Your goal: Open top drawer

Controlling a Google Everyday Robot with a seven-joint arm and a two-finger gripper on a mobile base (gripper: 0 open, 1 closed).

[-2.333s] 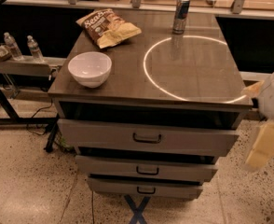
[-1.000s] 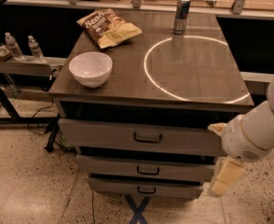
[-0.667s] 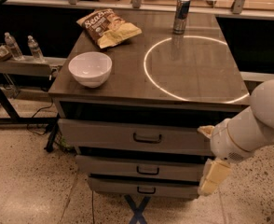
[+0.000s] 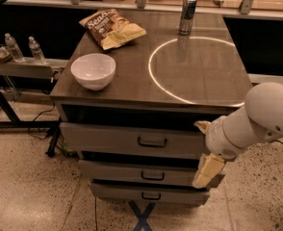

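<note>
The top drawer is the tallest of three grey drawer fronts, just under the tabletop, with a dark gap above it. Its small dark loop handle is at the centre. My gripper, cream-coloured on the end of a white arm, hangs in front of the cabinet's right end. It overlaps the right ends of the top and middle drawer fronts, well right of the handle. It holds nothing that I can see.
On the tabletop are a white bowl, a chip bag and a can. Two shallower drawers sit below. Water bottles stand on a side rack at the left.
My arm has come in from the right edge, moving left and down until the gripper is in front of the drawers' right end. The drawers have not moved.
</note>
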